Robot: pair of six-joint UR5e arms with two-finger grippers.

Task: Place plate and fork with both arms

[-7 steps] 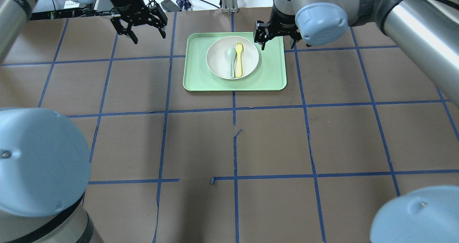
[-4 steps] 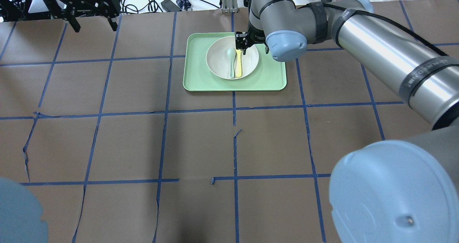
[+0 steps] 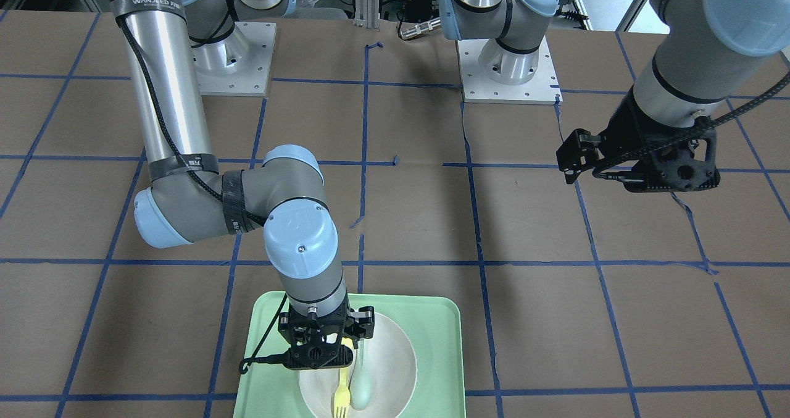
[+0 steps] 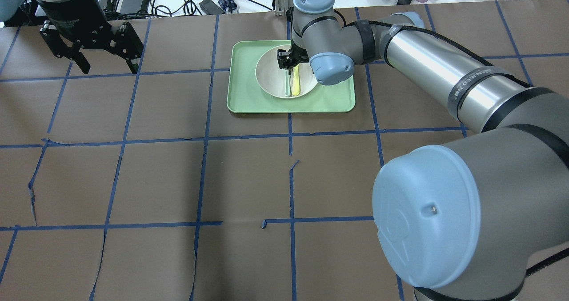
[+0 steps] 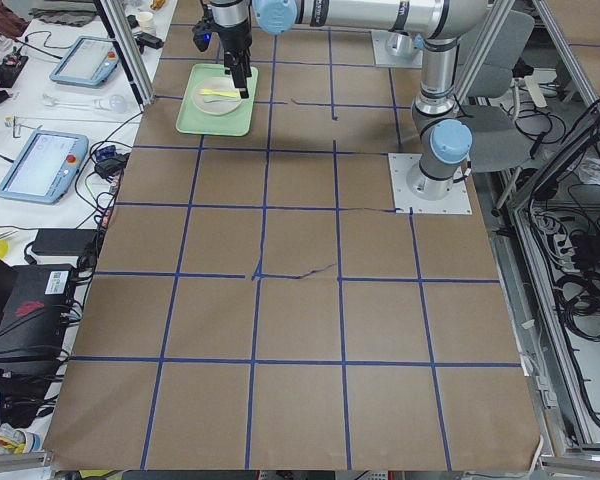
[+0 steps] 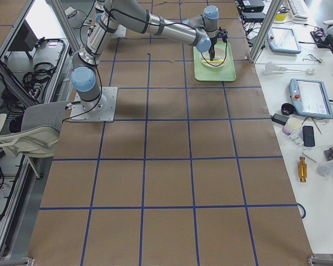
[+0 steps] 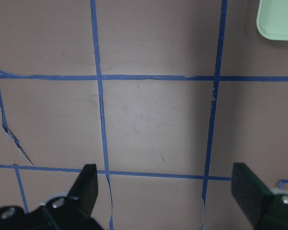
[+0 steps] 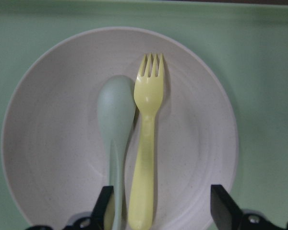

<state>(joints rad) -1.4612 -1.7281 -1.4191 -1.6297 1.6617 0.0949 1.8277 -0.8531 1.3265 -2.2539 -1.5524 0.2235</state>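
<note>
The off-white plate (image 4: 269,76) sits on the pale green tray (image 4: 244,98) at the table's far middle. The yellow fork (image 8: 146,139) lies in the plate with its tines pointing away, next to a grey-green spoon (image 8: 116,115). My right gripper (image 8: 162,212) is open low over the plate, with its fingers on either side of the two handles. It also shows in the overhead view (image 4: 286,65) and the front view (image 3: 321,351), where the fork (image 3: 339,396) pokes out below it. My left gripper (image 4: 108,65) is open and empty above bare table, far left of the tray.
Brown paper with blue tape lines covers the table (image 4: 249,181). The left wrist view shows only a corner of the tray (image 7: 278,19). Cables and small devices (image 4: 209,3) lie beyond the far edge. My right arm's elbow (image 4: 426,212) blocks the near right of the overhead view.
My right gripper has moved left from the tray's far right edge to over the plate and come down towards the fork's handle. My left gripper has swung left, away from the tray.
</note>
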